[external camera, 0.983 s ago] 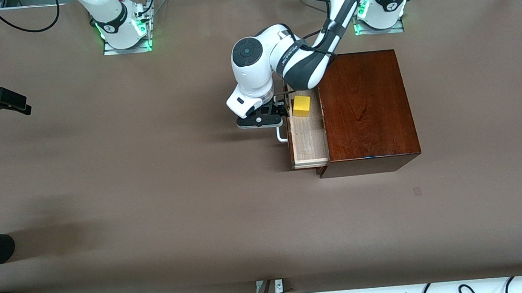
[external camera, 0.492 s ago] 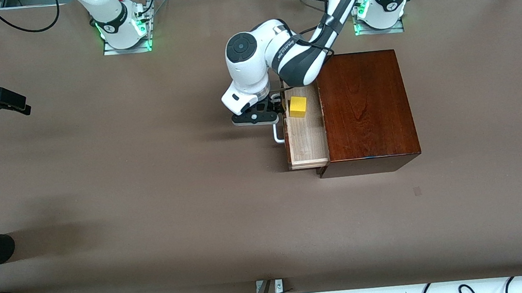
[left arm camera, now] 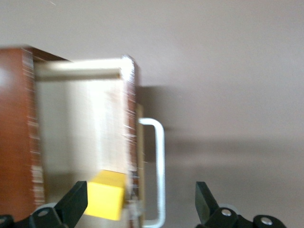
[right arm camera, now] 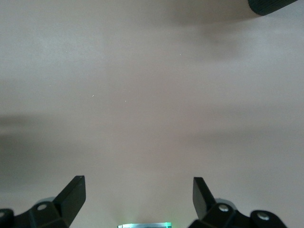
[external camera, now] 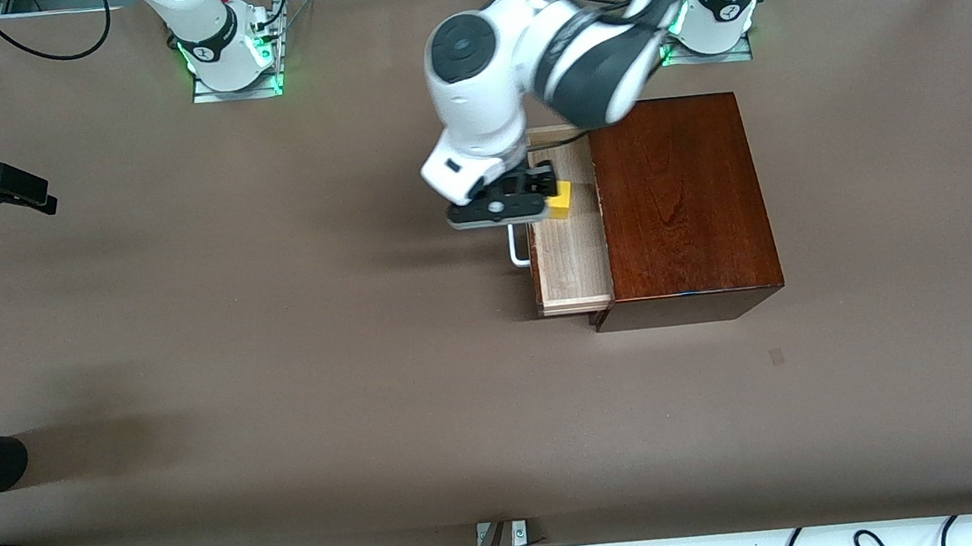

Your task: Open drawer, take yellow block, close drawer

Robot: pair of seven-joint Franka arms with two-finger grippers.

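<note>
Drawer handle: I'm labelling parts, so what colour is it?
White. The handle on the open drawer shows best in the left wrist view.

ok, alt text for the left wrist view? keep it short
The left hand, fingers open, hangs over the open drawer of a dark wooden box, with the yellow block lying in the pale tray near one fingertip. The white U-shaped handle sits between the fingers, brown table around it.

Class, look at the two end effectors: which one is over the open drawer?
The left end effector, over the drawer beside the yellow block. The right end effector waits above bare table.
</note>
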